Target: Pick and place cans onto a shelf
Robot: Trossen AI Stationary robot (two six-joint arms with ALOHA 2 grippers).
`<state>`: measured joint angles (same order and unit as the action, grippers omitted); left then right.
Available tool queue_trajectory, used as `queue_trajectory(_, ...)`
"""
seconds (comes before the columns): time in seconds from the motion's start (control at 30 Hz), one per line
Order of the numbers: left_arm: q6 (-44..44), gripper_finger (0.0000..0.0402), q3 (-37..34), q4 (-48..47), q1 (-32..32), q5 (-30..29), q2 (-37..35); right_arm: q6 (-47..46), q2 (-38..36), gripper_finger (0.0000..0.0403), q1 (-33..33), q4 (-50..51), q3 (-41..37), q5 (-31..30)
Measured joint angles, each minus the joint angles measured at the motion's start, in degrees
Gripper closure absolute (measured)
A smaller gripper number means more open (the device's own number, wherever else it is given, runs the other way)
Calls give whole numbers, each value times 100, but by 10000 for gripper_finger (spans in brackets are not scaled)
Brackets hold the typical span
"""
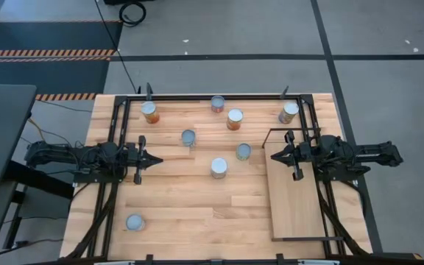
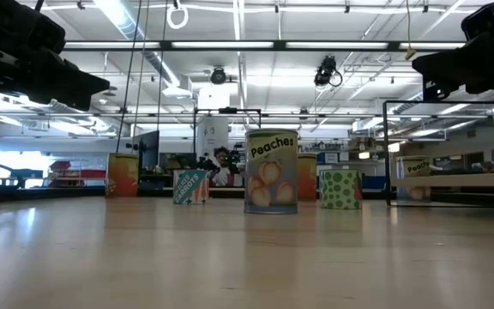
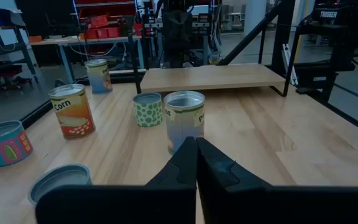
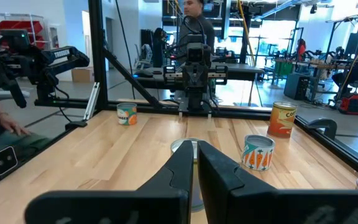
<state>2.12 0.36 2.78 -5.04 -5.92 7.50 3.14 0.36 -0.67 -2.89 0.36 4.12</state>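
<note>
Several cans stand upright on their bases on the wooden tabletop: a Peaches can (image 1: 219, 168) (image 3: 184, 118) in the middle, a green-dotted can (image 1: 244, 152) (image 3: 147, 109), a Corn can (image 3: 72, 111), a carrot can (image 4: 258, 152), and one alone near the front left (image 1: 135, 222). The shelf (image 1: 297, 184) (image 3: 210, 78), a pale board in a black wire frame, lies at the right with no can on it. My left gripper (image 1: 155, 160) (image 3: 196, 155) is shut and level at the left, pointing at the Peaches can. My right gripper (image 1: 275, 154) (image 4: 194, 158) is shut and level over the shelf's far left corner.
A black frame rail (image 1: 212, 96) runs along the table's far edge, with struts at both sides. Bare wood lies between the front-left can and the shelf. A person (image 4: 194, 18) stands in the room beyond the table, behind my left arm's base.
</note>
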Motion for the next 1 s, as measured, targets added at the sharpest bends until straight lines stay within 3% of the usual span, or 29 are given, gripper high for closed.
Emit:
queue_trajectory(0.67, -1, 397, -2, 1, 0, 0, 0, 62, -2, 375, -1, 1, 2, -1)
queue_trajectory(0.8, 0, 397, 0, -1, -2, -1, -2, 1911, 0, 375, 37, -96, 1, -284)
queue_trajectory(1.0, -1, 397, 0, -1, -2, -2, 0, 2278, 0, 375, 38, -421, 1, -369)
